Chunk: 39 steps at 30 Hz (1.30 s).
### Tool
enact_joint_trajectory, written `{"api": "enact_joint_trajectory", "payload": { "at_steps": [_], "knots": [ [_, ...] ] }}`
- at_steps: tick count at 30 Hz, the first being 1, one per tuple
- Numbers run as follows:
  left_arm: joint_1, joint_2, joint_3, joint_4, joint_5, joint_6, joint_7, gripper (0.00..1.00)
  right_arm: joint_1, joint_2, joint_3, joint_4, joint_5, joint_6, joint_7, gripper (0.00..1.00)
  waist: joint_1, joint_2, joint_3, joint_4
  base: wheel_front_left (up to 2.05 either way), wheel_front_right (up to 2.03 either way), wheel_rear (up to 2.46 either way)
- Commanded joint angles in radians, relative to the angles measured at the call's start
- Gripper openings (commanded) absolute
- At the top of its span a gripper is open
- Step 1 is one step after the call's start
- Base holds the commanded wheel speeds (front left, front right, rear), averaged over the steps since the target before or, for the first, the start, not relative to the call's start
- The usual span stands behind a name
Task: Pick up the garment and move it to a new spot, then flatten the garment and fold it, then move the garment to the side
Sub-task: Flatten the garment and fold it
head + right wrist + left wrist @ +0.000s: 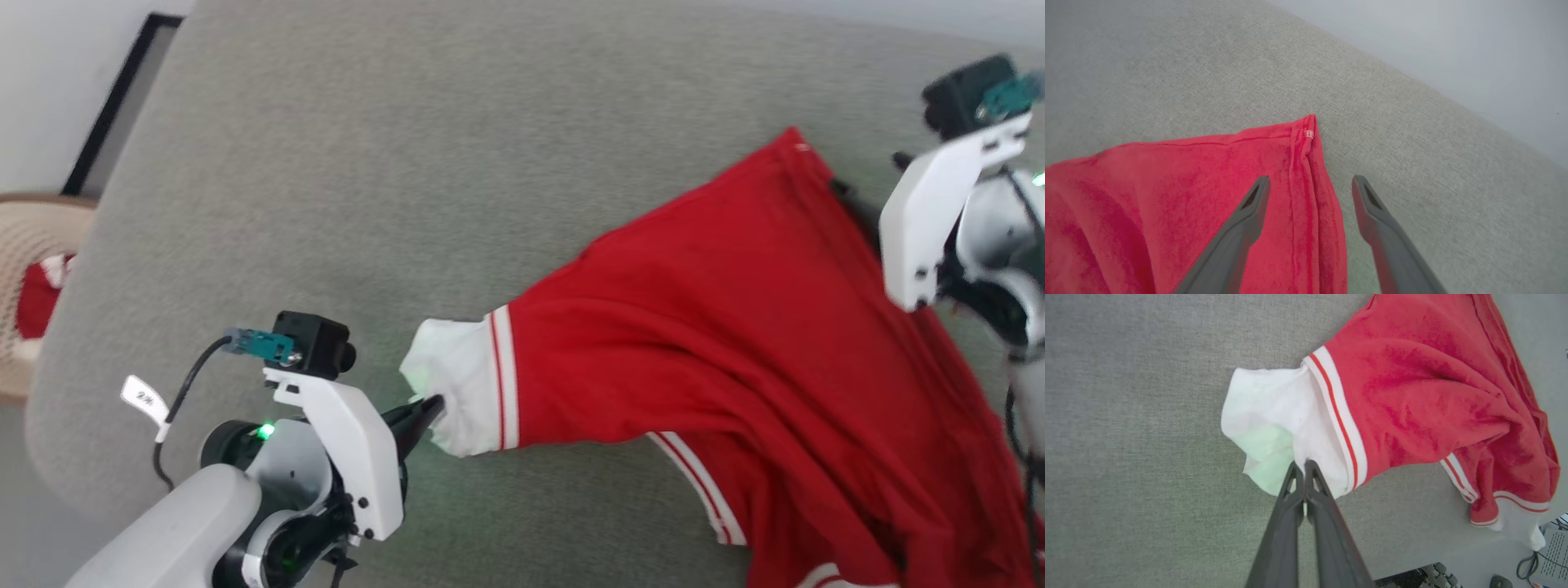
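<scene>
Two bystanders at the left edge of the head view: a woven basket [41,220] holding something red and white, and a dark frame [122,98] against the pale wall in the upper left. In the lower right corner of the left wrist view, a printed sheet [1553,547] and some cables [1527,565], beyond the edge of the grey fabric surface [326,163]. Spread over the right half of that surface, the garment [694,327]: bright red and wrinkled, one white short sleeve stretched toward the lower centre, red-and-white striped trim at its seam. Pressed together and pinching the edge of that sleeve, the left gripper [1300,467]. Spread wide at the red hem corner, the right gripper [1310,181], one finger over the cloth, the other over bare grey surface; contact with the cloth not possible to tell. At the upper right of the head view, a white bracket [939,212] on the right arm, covering part of the garment's edge.
</scene>
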Motion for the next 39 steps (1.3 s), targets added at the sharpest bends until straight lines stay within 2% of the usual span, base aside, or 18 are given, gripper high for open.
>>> {"api": "enact_joint_trajectory", "payload": {
  "at_steps": [1,5,9,15,16,17,21,28,34,39],
  "knots": [
    [-0.018,-0.013,-0.005,0.009,0.005,-0.012,-0.002,0.00,-0.052,-0.014,0.019,0.075,0.013,0.000,0.002,1.00,0.0000,0.0000,0.026,0.051,0.00,0.00,0.00],
    [-0.037,-0.039,-0.018,0.032,0.007,-0.036,-0.003,0.00,-0.159,-0.036,0.074,0.247,0.045,0.000,0.033,1.00,0.0000,0.0000,0.048,0.099,0.00,0.00,0.00],
    [-0.054,-0.059,-0.024,0.055,0.009,-0.055,-0.008,0.00,-0.235,-0.047,0.155,0.397,0.097,0.000,0.117,1.00,0.0000,0.0000,0.067,0.131,0.00,0.00,0.00],
    [-0.062,-0.076,-0.026,0.092,-0.001,-0.075,-0.014,0.00,-0.225,-0.041,0.263,0.610,0.138,0.000,0.264,1.00,0.0000,0.0000,0.072,0.146,0.00,0.00,0.00],
    [-0.063,-0.080,-0.025,0.098,-0.003,-0.077,-0.015,0.00,-0.225,-0.042,0.264,0.646,0.134,0.000,0.282,0.33,0.0000,0.0000,0.071,0.145,0.00,0.00,0.00],
    [-0.064,-0.081,-0.024,0.104,-0.006,-0.080,-0.016,0.00,-0.226,-0.043,0.264,0.668,0.131,0.000,0.292,0.00,0.0000,0.0000,0.069,0.145,0.00,0.00,0.00],
    [-0.073,-0.073,-0.016,0.121,-0.009,-0.087,-0.014,0.00,-0.270,-0.036,0.241,0.677,0.127,0.000,0.233,0.00,0.0000,0.0000,0.063,0.132,0.00,0.00,0.00],
    [-0.140,-0.007,0.023,0.139,-0.005,-0.077,0.031,0.00,-0.339,-0.034,0.210,0.586,0.173,0.000,0.118,0.00,0.0000,0.0000,0.020,0.063,0.00,0.00,0.00],
    [-0.271,0.071,0.078,0.170,0.004,-0.078,0.096,0.00,-0.338,-0.058,0.200,0.490,0.201,0.000,0.055,0.00,0.0000,0.0000,-0.031,-0.007,0.00,0.00,0.00],
    [-0.412,0.116,0.105,0.217,0.027,-0.088,0.166,0.00,-0.357,-0.042,0.170,0.430,0.212,0.000,0.027,0.00,0.0000,0.0000,-0.080,-0.067,0.00,0.00,0.00]
  ]
}}
